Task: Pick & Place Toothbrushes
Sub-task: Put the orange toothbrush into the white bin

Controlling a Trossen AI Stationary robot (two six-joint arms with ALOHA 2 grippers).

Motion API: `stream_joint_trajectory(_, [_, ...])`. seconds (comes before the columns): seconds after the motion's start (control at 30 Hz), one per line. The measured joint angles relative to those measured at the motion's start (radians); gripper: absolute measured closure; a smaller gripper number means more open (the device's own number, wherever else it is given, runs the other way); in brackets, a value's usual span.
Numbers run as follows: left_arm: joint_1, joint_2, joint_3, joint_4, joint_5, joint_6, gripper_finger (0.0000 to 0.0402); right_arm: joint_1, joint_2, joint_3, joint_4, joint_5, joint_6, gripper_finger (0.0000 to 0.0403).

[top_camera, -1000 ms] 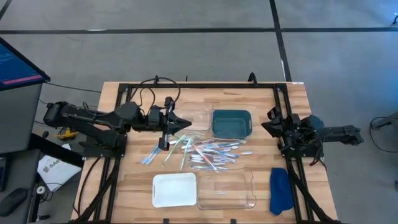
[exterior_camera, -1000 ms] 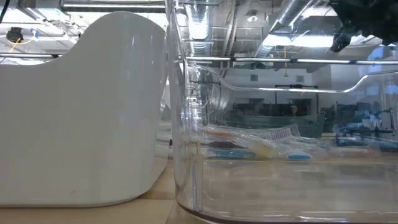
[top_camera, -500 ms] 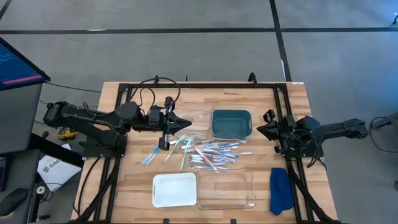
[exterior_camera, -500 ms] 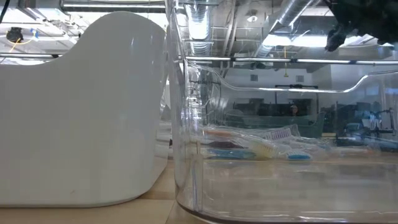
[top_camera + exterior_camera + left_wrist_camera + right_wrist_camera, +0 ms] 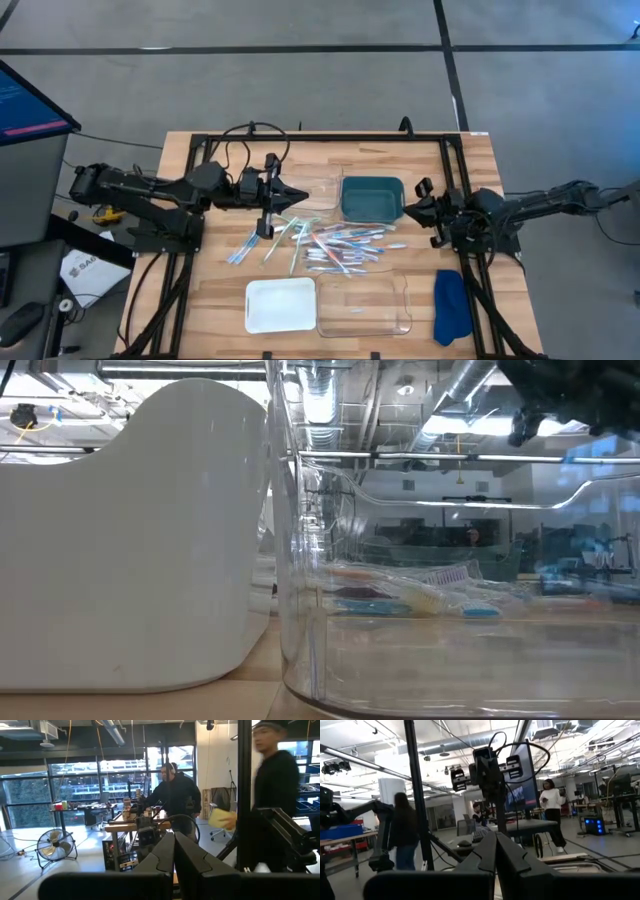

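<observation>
toothbrushes (image 5: 325, 245) | thin blue, white, pink, green sticks | lying flat, loosely heaped | mid-table, on wood

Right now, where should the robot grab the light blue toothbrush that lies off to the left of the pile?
Probably mid-handle, coming straight down from above. The light blue toothbrush lies flat on the table at a slant, apart from the pile of toothbrushes, so fingers turned across its thin handle should have room on both sides.
</observation>
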Motion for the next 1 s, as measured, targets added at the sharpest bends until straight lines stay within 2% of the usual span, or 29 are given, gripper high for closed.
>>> stream_joint_trajectory(0.3, [0.0, 0.0, 0.0, -0.004, 0.0, 0.0, 0.0399, 0.0, 0.175, 0.069, 0.035, 0.0, 0.0, 0.0403])
stream_joint_trajectory(0.67, [0.0, 0.0, 0.0, -0.011, 0.0, 0.0, 0.0399, 0.002, 0.46, 0.177, 0.032, -0.004, 0.004, 0.0403])
stream_joint_trajectory(1.0, [0.0, 0.0, 0.0, -0.014, 0.0, 0.0, 0.0399, 0.059, 0.59, 0.275, -0.008, -0.011, 0.003, 0.0403])
